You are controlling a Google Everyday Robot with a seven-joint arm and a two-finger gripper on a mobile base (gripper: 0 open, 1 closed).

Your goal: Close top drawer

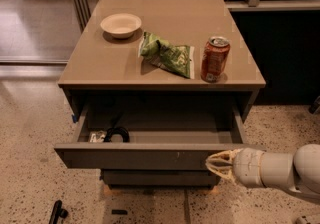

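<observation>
The top drawer [145, 155] of the brown cabinet is pulled well out. Its flat grey-brown front faces me, with small pale marks right of centre. Inside lie a black cable coil [116, 134] and a small pale item at the left. My gripper [214, 164] comes in from the lower right on a white arm. Its pale fingertips sit against the right part of the drawer front, just below its top edge.
On the cabinet top [110, 63] stand a white bowl [120, 24], a green chip bag [167, 54] and a red soda can [215, 59]. A lower drawer front [155, 178] shows beneath. Speckled floor lies around, with a black object [57, 212] at the lower left.
</observation>
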